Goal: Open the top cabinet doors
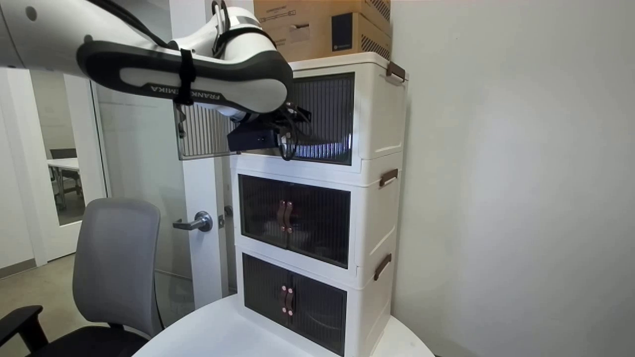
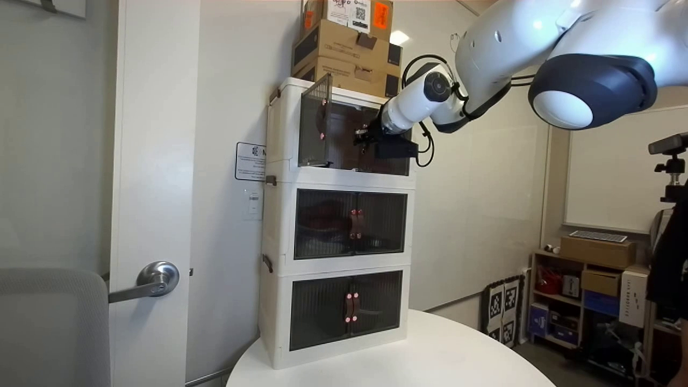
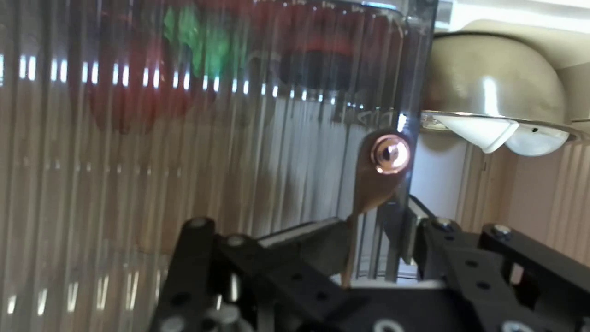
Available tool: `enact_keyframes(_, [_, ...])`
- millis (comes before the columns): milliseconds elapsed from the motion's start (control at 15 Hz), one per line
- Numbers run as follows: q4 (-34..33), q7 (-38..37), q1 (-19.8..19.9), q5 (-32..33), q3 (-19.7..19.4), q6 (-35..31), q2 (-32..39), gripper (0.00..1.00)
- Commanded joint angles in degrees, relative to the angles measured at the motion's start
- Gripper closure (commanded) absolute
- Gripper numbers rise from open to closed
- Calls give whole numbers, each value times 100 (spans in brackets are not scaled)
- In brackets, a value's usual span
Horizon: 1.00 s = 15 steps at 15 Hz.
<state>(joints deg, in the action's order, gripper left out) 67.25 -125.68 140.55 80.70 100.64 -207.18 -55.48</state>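
Note:
The white three-tier cabinet (image 2: pixel 349 181) stands on a white round table. Of the top cabinet doors, one dark ribbed door is swung wide open in both exterior views (image 2: pixel 314 126) (image 1: pixel 206 131). The other top door (image 1: pixel 325 119) looks closed or nearly so; its ribbed panel (image 3: pixel 184 161) fills much of the wrist view. My gripper (image 2: pixel 360 137) is at that door's free edge. In the wrist view its fingers (image 3: pixel 378 226) are apart, astride the edge and the brown strap handle (image 3: pixel 375 184). The left fingertip touches or nearly touches the strap; the right one is past the edge.
Inside the top tier an upturned-looking metal bowl (image 3: pixel 493 78) shows past the door edge. Cardboard boxes (image 2: pixel 349 48) sit on the cabinet. The lower tiers' doors (image 2: pixel 349 223) are closed. A chair (image 1: pixel 116 263) and a room door with a lever handle (image 1: pixel 201 220) stand beside the cabinet.

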Motion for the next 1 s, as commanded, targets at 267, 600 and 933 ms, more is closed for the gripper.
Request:
enact_keyframes(267, [134,477,-201,-836,-65,-12,40,94])
enact_keyframes(600, [827,612,-675,-1145,-452,-34,28,94])
enact_keyframes(933, [2031,1281,-1393,-1559,-697,196,378,93])
